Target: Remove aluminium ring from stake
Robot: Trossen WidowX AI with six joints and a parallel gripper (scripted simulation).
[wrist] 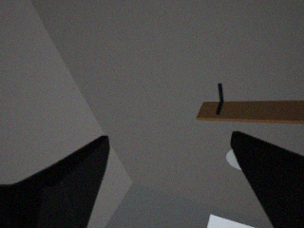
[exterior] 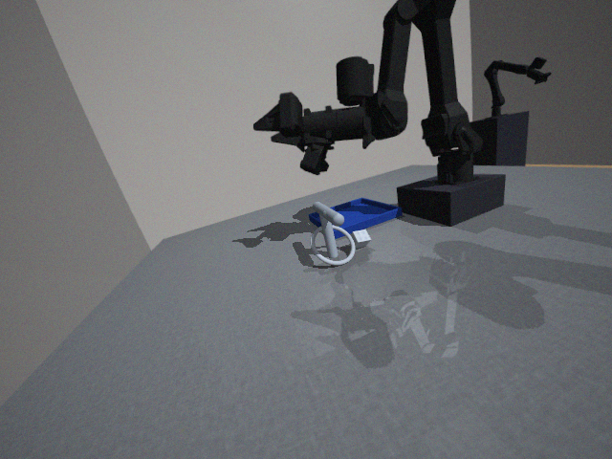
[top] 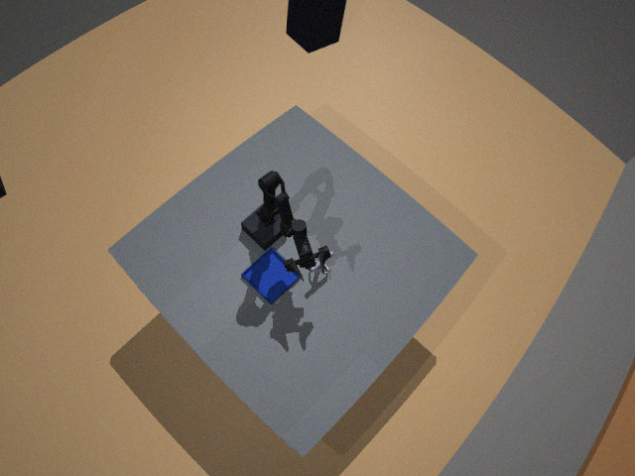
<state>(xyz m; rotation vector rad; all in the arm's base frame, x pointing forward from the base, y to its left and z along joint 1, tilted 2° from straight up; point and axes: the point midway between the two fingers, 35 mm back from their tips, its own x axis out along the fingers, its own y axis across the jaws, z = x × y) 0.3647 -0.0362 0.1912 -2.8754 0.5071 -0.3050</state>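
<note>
Where the stake stands, pale grey ring [exterior: 353, 245] — round, slim, tilted, white-tabbed

Tray [top: 264, 284] [exterior: 362, 215] in plain blue.

The ring [exterior: 353, 252] and the stake [exterior: 330, 241] look like smooth, pale metal with a soft sheen. The blue tray [top: 266, 279] [exterior: 368, 217] resembles smooth, low-sheen plastic, the arm [top: 287, 215] [exterior: 443, 64] looks matt black, and the grey table top [top: 358, 256] [exterior: 197, 345] appears finely grained, with faint glossy reflections.
</note>
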